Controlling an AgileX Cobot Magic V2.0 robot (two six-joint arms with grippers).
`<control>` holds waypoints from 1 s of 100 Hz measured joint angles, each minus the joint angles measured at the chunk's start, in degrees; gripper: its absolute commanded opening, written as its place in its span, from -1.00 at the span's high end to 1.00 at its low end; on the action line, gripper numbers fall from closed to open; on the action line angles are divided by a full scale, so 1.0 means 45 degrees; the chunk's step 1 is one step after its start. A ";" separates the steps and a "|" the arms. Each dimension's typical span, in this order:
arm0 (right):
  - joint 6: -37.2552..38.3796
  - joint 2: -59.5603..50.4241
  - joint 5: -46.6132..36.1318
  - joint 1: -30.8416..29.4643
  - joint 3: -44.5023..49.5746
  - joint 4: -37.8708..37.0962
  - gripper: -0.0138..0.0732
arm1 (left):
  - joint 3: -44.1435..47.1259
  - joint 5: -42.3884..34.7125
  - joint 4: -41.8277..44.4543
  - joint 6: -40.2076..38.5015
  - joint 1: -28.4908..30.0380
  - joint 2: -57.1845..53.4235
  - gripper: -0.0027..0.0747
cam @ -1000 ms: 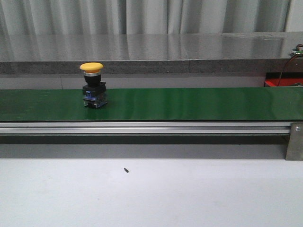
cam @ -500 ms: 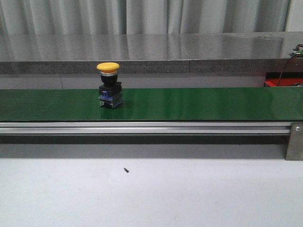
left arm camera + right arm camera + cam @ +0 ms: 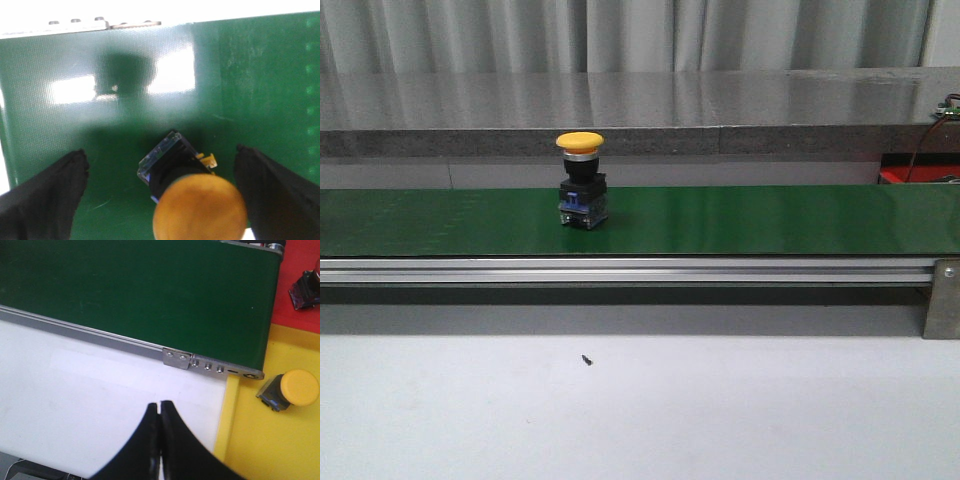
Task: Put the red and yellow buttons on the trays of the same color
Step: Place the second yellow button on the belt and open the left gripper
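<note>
Rightward along the green belt [image 3: 770, 220] goes the yellow button [image 3: 581, 180], now upright left of centre. Left pincer [image 3: 160, 190] hangs spread wide above another yellow button, fingers [image 3: 45, 192] either side, touching nothing. Right pincer [image 3: 159, 440] is closed and empty over the white worktop [image 3: 75, 405]. Third yellow button [image 3: 292, 390] lies on the yellow tray [image 3: 260, 440]; red tray [image 3: 295, 300] lies beyond.

Ahead of you a pale pleated grey curtain [image 3: 620, 35] hangs across the far wall behind a long glossy grey stone ledge [image 3: 620, 100], with the plain white tabletop [image 3: 720, 410] nearest you.
</note>
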 measured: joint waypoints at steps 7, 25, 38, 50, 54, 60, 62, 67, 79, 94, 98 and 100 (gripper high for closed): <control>0.0000 0.0000 0.0000 0.0000 0.0000 0.0000 0.84 | -0.0185 0.0025 -0.0199 0.0000 -0.0051 -0.0106 -0.64; 0.0000 0.0000 0.0000 0.0000 0.0000 0.0000 0.84 | -0.0852 0.0084 -0.1399 0.0334 -0.0081 -0.0401 -0.64; 0.0000 0.0000 0.0000 0.0000 0.0000 0.0000 0.84 | -0.1318 0.0169 -0.1781 0.0491 -0.0105 -0.0556 -0.64; 0.0000 0.0000 0.0000 0.0000 0.0000 0.0000 0.84 | -0.1430 -0.0026 -0.1845 0.0574 -0.0105 -0.0965 -0.64; 0.0000 0.0000 0.0000 0.0000 0.0000 0.0000 0.84 | -0.1430 -0.0213 -0.1845 0.0617 -0.0105 -0.1192 -0.64; 0.0000 0.0000 0.0000 0.0000 0.0000 0.0000 0.84 | -0.1358 -0.0535 -0.1845 0.0628 -0.0105 -0.1651 -0.63; 0.0000 0.0000 0.0000 0.0000 0.0000 0.0000 0.84 | -0.1307 -0.0670 -0.1845 0.0638 -0.0105 -0.1778 -0.63; 0.0000 0.0000 0.0000 0.0000 0.0000 0.0000 0.84 | -0.1105 -0.1034 -0.1854 0.0659 -0.0105 -0.2355 -0.62; 0.0000 0.0000 0.0000 0.0000 0.0000 0.0000 0.84 | -0.0072 -0.2092 -0.1875 0.0839 -0.0105 -0.3915 -0.62; -0.0076 0.0000 -0.0578 0.0000 0.0000 -0.0006 0.84 | 0.2093 -0.3674 -0.1875 0.1265 -0.0105 -0.6115 -0.62; -0.0076 0.0000 -0.0824 0.0000 0.0000 -0.0006 0.84 | 0.2856 -0.4150 -0.1875 0.1438 -0.0105 -0.6745 -0.62; -0.0076 0.0000 -0.0924 0.0000 0.0000 -0.0006 0.84 | 0.3258 -0.4392 -0.1875 0.1515 -0.0105 -0.7054 -0.62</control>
